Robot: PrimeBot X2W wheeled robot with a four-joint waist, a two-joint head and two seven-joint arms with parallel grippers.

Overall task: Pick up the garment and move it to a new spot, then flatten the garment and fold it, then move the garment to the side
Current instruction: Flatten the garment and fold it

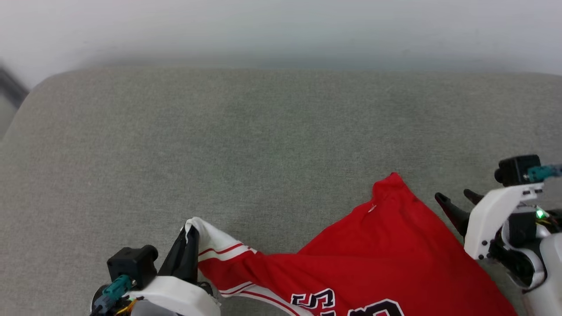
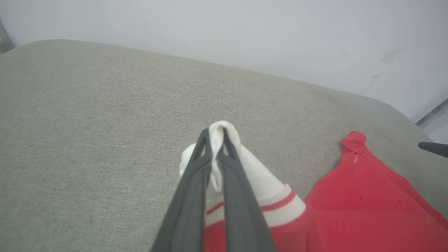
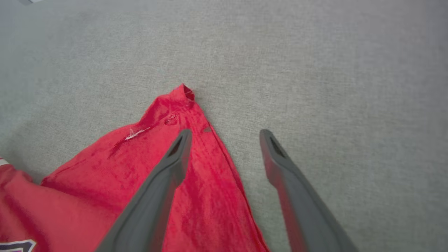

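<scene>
Red garment (image 1: 373, 245) lying partly spread on a grey cushion (image 1: 263, 131), with one red corner peaked toward the far edge of the cushion. The head view takes in both ends of the garment at once, along with black, white-outlined lettering where the garment meets the bottom edge of the frame. At the garment's white, red-striped sleeve, the left gripper (image 1: 188, 230) is clamped; the left wrist view supplies the detail, a fold of white cloth pinched between the closed fingers (image 2: 196, 175) of the left gripper (image 2: 214, 134). Beside the garment's red corner, the right gripper (image 1: 453, 194) stands with its jaws apart. The right wrist view resolves the spread of the right gripper (image 3: 225, 134): one finger over red cloth, the other over bare cushion; contact cannot be told.
</scene>
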